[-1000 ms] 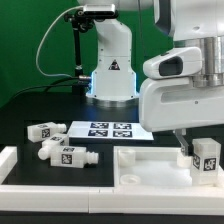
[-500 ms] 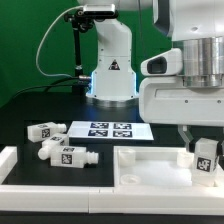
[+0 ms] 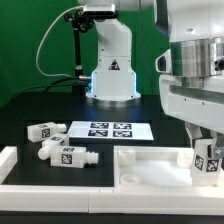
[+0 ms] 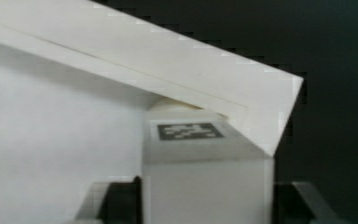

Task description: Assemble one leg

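Counting four legs (image 3: 209, 157), one gripped.

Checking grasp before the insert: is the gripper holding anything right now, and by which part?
Yes. The gripper holds a leg upright over the white panel corner. The fingers clamp the blocky tagged body on its two opposite sides. Its narrow end is not visible.

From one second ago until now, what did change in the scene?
The arm's upper body turned; the gripper with the leg turned, shifting only slightly, above the panel corner. It closed on the leg. The loose legs and marker board stayed in place.
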You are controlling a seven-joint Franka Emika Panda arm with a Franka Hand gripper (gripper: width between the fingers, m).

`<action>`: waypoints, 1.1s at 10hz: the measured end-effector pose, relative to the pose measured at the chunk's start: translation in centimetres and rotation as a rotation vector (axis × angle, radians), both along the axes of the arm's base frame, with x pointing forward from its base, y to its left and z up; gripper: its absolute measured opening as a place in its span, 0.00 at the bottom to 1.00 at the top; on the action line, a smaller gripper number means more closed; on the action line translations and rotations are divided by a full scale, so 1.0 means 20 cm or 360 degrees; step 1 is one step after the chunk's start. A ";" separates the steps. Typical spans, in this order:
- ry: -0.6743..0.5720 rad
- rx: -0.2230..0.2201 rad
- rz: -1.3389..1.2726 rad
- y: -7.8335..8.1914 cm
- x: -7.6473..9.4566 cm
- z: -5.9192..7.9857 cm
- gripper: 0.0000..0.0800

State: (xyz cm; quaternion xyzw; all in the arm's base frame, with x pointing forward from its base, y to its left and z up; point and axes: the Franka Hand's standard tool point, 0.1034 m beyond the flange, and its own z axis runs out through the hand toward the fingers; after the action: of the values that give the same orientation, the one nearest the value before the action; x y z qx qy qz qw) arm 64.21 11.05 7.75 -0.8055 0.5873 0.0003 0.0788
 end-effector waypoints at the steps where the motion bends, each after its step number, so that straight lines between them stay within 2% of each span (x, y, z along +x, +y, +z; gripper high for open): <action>1: -0.0010 -0.0009 0.0086 0.00 0.00 0.00 0.38; 2: -0.0021 -0.0020 0.0167 0.00 0.00 0.00 0.38; 3: -0.0071 -0.0056 0.0542 -0.02 0.00 0.00 0.38; 4: -0.0098 -0.0081 0.0875 -0.01 -0.01 0.00 0.67; 5: -0.0087 -0.0086 0.1105 0.01 -0.02 -0.01 0.78; 8: -0.0133 -0.0118 0.1415 0.00 -0.02 -0.01 0.81; 9: -0.0148 -0.0158 0.1636 0.00 -0.02 -0.01 0.81; 10: -0.0162 -0.0233 0.2096 0.01 -0.02 -0.01 0.81; 11: -0.0170 -0.0245 0.2252 0.01 -0.02 -0.01 0.81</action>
State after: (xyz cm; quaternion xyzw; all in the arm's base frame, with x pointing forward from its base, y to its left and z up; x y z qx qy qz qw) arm 63.89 11.25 7.62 -0.9957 -0.0826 -0.0295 0.0312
